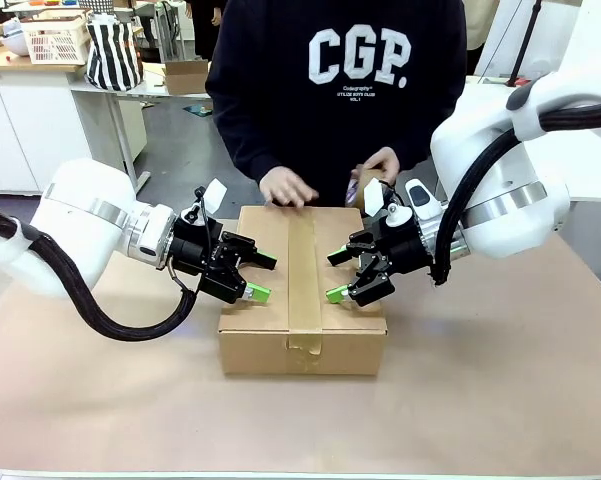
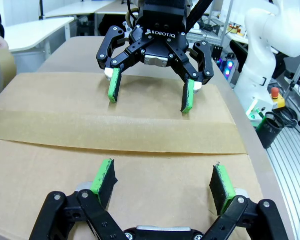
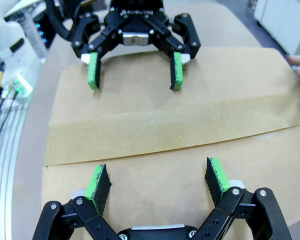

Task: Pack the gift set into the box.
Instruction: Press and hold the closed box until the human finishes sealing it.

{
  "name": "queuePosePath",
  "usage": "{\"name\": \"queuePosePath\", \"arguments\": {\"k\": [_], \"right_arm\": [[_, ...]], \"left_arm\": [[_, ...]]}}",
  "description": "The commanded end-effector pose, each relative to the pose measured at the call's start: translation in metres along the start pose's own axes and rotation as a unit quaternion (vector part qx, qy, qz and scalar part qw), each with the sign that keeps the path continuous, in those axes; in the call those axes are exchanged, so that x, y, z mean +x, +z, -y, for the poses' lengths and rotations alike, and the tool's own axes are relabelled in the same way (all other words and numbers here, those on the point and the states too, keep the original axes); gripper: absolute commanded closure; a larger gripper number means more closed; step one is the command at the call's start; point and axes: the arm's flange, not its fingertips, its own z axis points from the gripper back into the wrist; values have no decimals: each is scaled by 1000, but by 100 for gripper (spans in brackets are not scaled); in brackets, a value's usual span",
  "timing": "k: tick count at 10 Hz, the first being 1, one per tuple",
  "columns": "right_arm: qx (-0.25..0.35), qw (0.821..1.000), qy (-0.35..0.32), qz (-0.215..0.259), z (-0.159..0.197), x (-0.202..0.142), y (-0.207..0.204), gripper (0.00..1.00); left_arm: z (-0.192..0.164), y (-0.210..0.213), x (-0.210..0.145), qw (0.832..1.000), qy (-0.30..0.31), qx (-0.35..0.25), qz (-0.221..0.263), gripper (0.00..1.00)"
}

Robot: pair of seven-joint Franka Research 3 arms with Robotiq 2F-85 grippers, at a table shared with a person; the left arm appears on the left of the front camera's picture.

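While one brown corrugated box (image 1: 302,290) sits shut at the middle of the table (image 1: 500,380), two grippers hang over its top from opposite sides: the left gripper (image 1: 261,276) at its 9 o'clock edge and the right gripper (image 1: 337,275) at its 3 o'clock edge, each with its two green-padded fingers spread wide and pinching nothing. One strip of glossy brown tape (image 1: 302,275) runs along the closed seam from 12 to 6 o'clock and folds down the near wall. In the left wrist view the left gripper's own two fingers (image 2: 104,180) rise from 6 o'clock over the flat matte cardboard, and the right gripper faces them at 12 o'clock; whether the pads touch the cardboard or hover just above it is hard to tell. The right wrist view mirrors this, with the left gripper at 12 o'clock. Two hands of a person in a dark sweatshirt are at the box's far edge: one hand (image 1: 290,186) rests at its 12 o'clock rim, the other hand (image 1: 380,168) holds a brown tape roll (image 1: 363,186), round and smooth. Brown paper covers the table.
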Motion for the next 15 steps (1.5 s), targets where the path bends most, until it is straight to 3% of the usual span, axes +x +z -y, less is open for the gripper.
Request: {"name": "queuePosePath", "arguments": {"k": [1, 15], "right_arm": [[-2, 1000, -7, -2, -2, -5, -2, 0], [-2, 1000, -7, -2, -2, -5, -2, 0]], "left_arm": [[1, 1, -3, 1000, 6, -1, 2, 0], [1, 1, -3, 1000, 6, -1, 2, 0]]}}
